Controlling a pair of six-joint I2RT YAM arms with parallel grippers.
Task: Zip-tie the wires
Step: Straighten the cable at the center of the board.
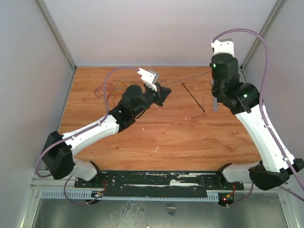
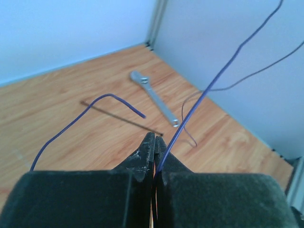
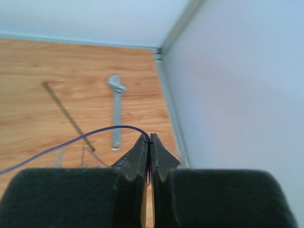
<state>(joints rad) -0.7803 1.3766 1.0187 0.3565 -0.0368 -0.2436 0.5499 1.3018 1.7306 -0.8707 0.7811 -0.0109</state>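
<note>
Silver wrench point(image 1: 214, 105) lay right of the zip tie point(image 1: 193, 97) — left gripper point(image 2: 155, 142) and right gripper point(image 3: 149, 142) each pinched thin purplish wires point(image 1: 108, 88).

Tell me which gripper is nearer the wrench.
Right. The right gripper is close by the wrench; the left gripper sits well to its left, with the zip tie lying between them.

The wires point(image 1: 108, 88) are seen looped on the wooden surface point(image 1: 180, 137) at back left; one thin strand is stretched rightward. The zip tie point(image 1: 193, 97) is laid diagonally right of centre, near a wrench point(image 1: 214, 106).
</note>
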